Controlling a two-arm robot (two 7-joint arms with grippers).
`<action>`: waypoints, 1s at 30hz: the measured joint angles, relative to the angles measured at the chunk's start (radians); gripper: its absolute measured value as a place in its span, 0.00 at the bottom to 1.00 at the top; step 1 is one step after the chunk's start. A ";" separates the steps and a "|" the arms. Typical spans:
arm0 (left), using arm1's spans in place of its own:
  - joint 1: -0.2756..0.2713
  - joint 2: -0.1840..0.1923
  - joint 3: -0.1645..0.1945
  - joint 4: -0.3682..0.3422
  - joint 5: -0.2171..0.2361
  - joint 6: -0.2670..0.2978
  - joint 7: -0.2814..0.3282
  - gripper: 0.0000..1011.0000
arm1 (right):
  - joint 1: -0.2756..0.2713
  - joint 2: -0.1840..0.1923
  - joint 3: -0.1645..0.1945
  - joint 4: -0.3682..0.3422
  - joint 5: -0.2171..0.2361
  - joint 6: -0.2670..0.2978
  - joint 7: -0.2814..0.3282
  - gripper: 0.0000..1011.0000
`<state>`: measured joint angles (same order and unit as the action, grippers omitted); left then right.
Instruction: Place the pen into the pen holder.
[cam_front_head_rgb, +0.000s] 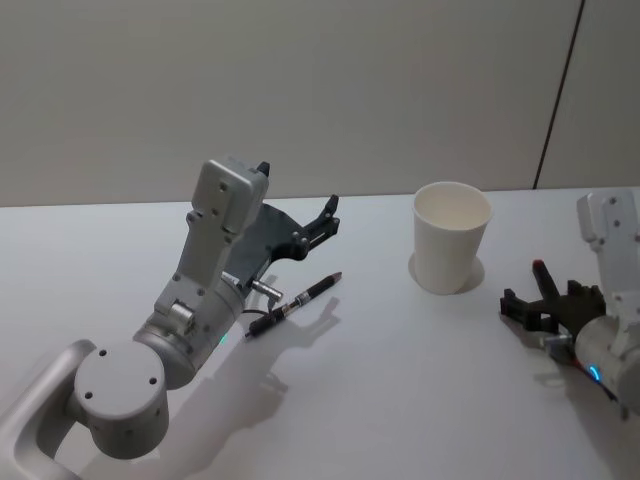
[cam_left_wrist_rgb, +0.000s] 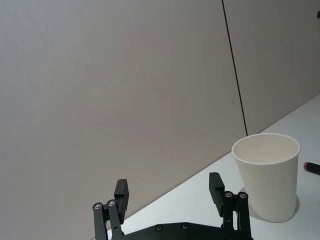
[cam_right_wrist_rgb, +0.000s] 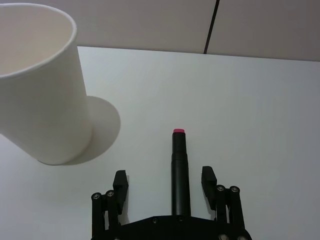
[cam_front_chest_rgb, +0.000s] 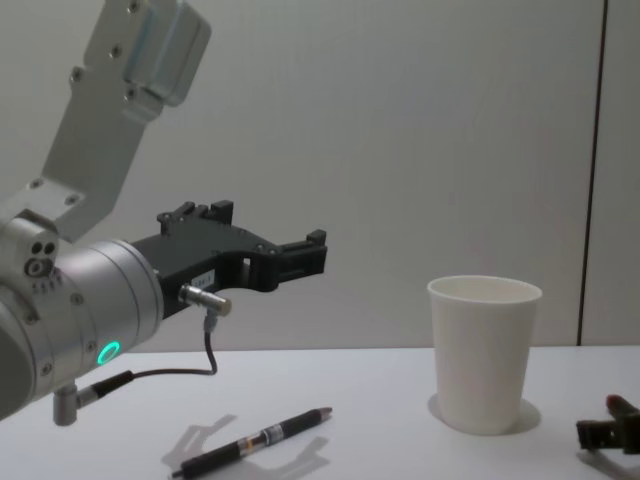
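The pen holder, a white paper cup (cam_front_head_rgb: 452, 237), stands upright at the table's middle right and also appears as the cup (cam_right_wrist_rgb: 40, 90), the cup (cam_left_wrist_rgb: 267, 175) and the cup (cam_front_chest_rgb: 485, 352). A black pen with a red end (cam_right_wrist_rgb: 179, 165) lies between the spread fingers of my right gripper (cam_right_wrist_rgb: 164, 179), which touch neither side of it. In the head view this gripper (cam_front_head_rgb: 545, 293) is low, right of the cup. A second black pen (cam_front_head_rgb: 295, 304) lies on the table left of centre. My left gripper (cam_front_head_rgb: 330, 215) hangs open and empty above it.
A plain wall with a dark vertical seam (cam_front_head_rgb: 558, 95) rises behind the table's far edge. Bare white tabletop (cam_front_head_rgb: 400, 390) stretches in front of the cup and between the two arms.
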<state>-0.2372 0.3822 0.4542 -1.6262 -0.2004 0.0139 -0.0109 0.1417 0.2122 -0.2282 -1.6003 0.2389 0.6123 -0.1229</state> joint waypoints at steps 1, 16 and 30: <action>0.000 0.000 0.000 0.000 0.000 0.000 0.000 0.99 | 0.000 -0.001 -0.001 0.001 0.000 0.000 0.000 0.95; 0.000 0.000 0.000 0.000 0.000 0.000 0.000 0.99 | -0.002 -0.006 -0.008 0.006 -0.002 -0.002 0.005 0.53; 0.000 0.000 0.000 0.000 0.000 0.000 0.000 0.99 | -0.003 -0.008 -0.008 0.009 -0.004 -0.002 0.004 0.38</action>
<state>-0.2372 0.3822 0.4542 -1.6262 -0.2004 0.0138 -0.0109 0.1388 0.2047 -0.2359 -1.5917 0.2354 0.6100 -0.1190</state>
